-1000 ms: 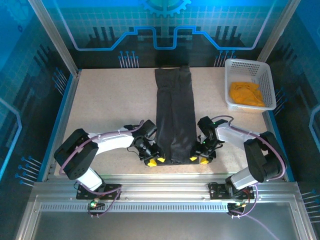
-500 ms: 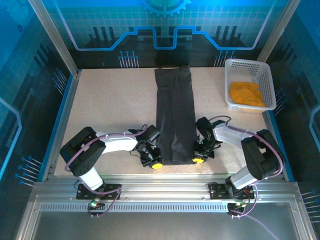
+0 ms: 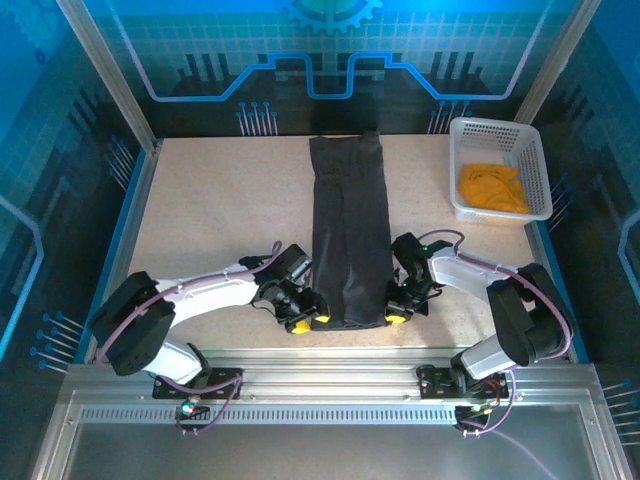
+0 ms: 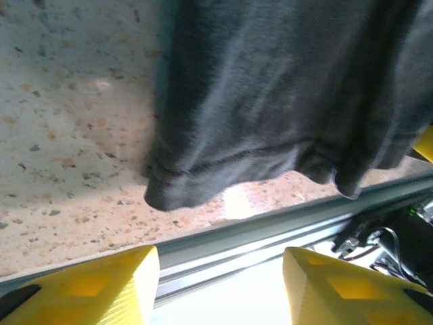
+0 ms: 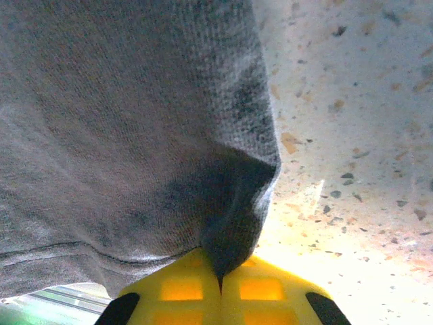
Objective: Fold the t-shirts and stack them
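Plain charcoal t-shirt (image 3: 349, 235) on speckled table (image 3: 220, 220)

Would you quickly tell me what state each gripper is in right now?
Left gripper: open, holding nothing.
Right gripper: closed on a corner of the grey shirt.

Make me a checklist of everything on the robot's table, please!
Surface: speckled beige table, flat, no spills seen.
Job's things: dark grey t-shirt folded into a long strip down the middle; orange t-shirt crumpled in the white basket, far right.
Clutter: nothing seen.
Grippers: left gripper open beside the dark grey t-shirt's near-left corner, holding nothing; right gripper shut on its near-right corner.
Cables: purple cables run along both arms.
Surroundings: blue printed walls; metal rail at the near edge.
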